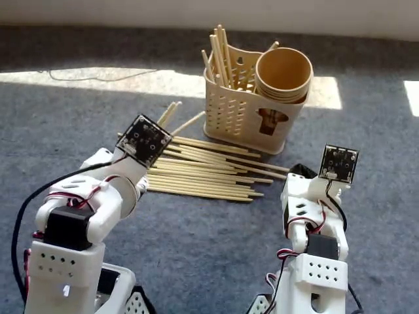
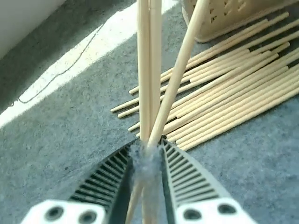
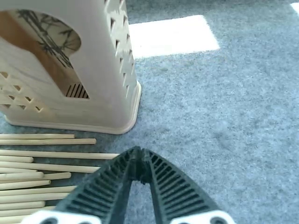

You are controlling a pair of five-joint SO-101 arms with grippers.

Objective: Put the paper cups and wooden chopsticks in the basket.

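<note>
A cream slotted basket (image 1: 242,111) stands on the grey carpet with stacked paper cups (image 1: 283,73) and several wooden chopsticks (image 1: 219,55) upright inside it. In front of it lies a pile of loose chopsticks (image 1: 209,173). My left gripper (image 2: 148,148) is shut on three chopsticks (image 2: 150,70) (image 1: 170,112), held well above the left end of the pile; they poke out past the wrist. My right gripper (image 3: 136,163) is shut and empty, low over the carpet by the basket's (image 3: 70,70) front right corner, beside the pile's right ends (image 3: 46,165).
Grey carpet (image 1: 216,255) stretches all around, with a sunlit strip behind the basket (image 1: 131,82). A thin cable (image 1: 98,77) lies in that strip at the back left. Open carpet lies right of the basket (image 3: 224,107).
</note>
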